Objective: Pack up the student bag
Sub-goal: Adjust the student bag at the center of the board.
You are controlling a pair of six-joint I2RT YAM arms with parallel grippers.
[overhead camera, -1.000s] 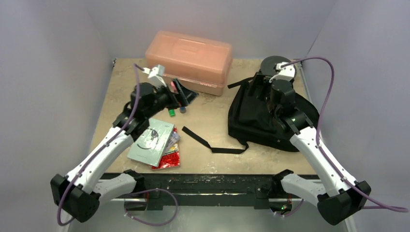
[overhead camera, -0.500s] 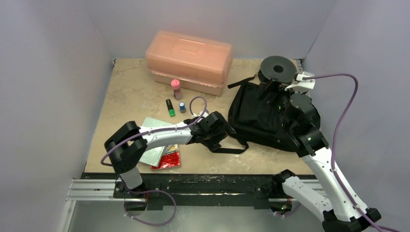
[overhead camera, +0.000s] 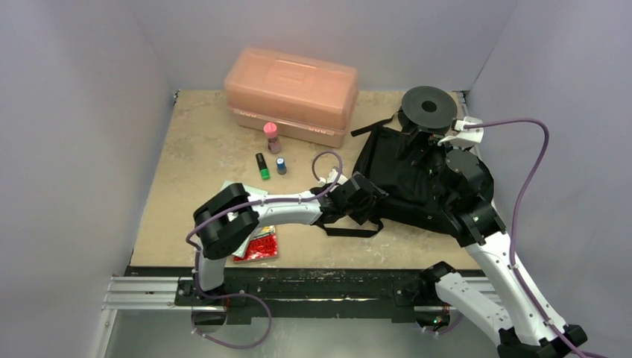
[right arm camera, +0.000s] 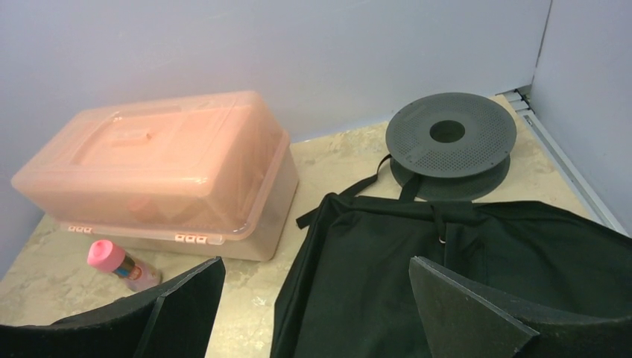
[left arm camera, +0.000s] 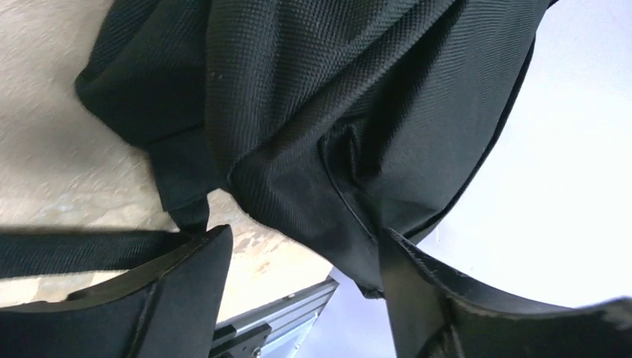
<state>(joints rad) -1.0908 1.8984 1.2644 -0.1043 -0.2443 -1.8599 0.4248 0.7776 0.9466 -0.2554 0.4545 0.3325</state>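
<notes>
The student bag is a black fabric backpack lying flat at the right of the table, with a long strap trailing toward the front. My left gripper is open at the bag's near left corner. In the left wrist view the bag fills the top, and its corner hangs between the open fingers of the left gripper, which grip nothing. My right gripper hovers open over the bag's far part. In the right wrist view the bag lies below the empty right gripper.
An orange-pink plastic box stands at the back, and it also shows in the right wrist view. A black spool sits at the back right. A pink-capped bottle, a green marker and a blue-capped item stand mid-table. A red packet lies near the front.
My left arm swung from the small items near the box across to the bag's near left corner. My right arm shifted slightly over the bag.
</notes>
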